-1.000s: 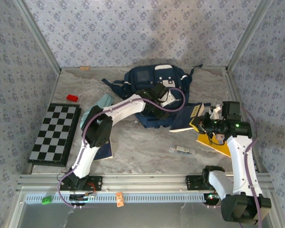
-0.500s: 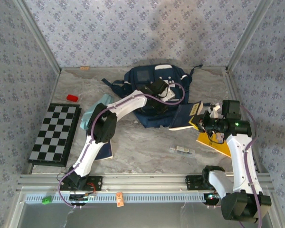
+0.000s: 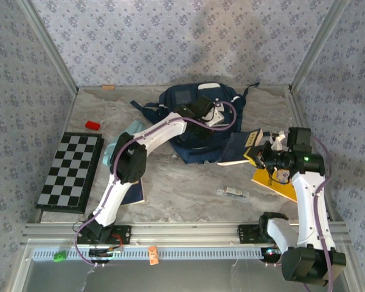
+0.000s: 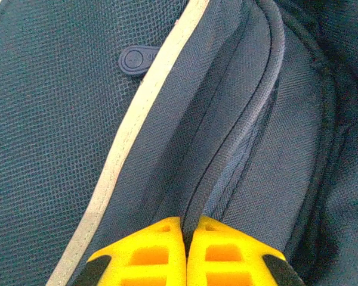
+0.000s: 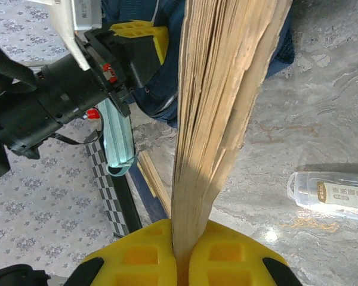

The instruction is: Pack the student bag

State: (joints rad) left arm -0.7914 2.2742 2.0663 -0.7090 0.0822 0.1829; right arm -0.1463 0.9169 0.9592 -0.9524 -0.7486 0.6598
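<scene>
Near edge, right of middle: clear plastic packet (image 3: 233,193), flat on the grey marbled desk (image 3: 182,176).
Right edge: flat yellow book (image 3: 278,185).
Left edge: black-and-white chequered board (image 3: 70,170).
Just beyond the yellow book: my right end effector (image 3: 264,157), clenched on a navy-covered book with tan pages (image 3: 238,148). Its free end is next to the bag's right side.
Beyond the board: small red block (image 3: 92,125).
Far edge, middle: large navy-blue fabric student bag (image 3: 198,143) with a thin white stripe, lying flat.
On the bag: my left end effector (image 4: 185,244), clenched on a fold of its fabric.
</scene>
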